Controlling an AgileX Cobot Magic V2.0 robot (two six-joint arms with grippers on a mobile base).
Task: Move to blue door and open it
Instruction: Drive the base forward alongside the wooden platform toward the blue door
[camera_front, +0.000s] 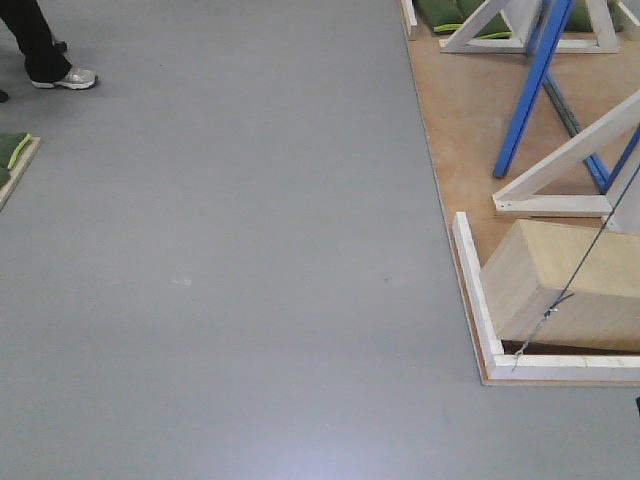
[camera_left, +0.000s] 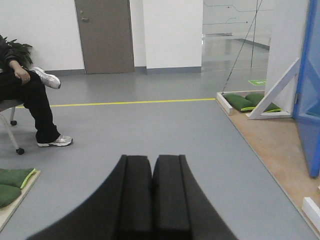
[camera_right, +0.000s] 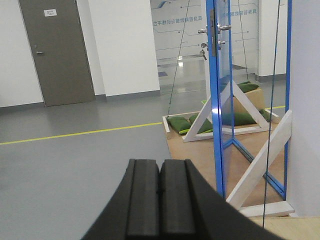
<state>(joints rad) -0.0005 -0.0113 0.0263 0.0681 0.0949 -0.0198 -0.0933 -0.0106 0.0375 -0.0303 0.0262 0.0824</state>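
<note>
The blue door (camera_right: 216, 125) stands upright, edge-on, ahead and right of the right gripper (camera_right: 160, 180), well apart. Its lever handle (camera_right: 223, 28) sits high. The right arm appears nearer. The left gripper (camera_left: 152, 175) and the right gripper both have their jaws pressed together.

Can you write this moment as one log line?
left claw shut, empty | right claw shut, empty | blue door ahead, untouched | lever handle not yet grasped

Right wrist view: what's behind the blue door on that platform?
Behind the blue door, green cushions and a white triangular brace stand on the wooden platform. The door is clear, and only its blue frame covers part of the brace and whatever lies directly behind it.
</note>
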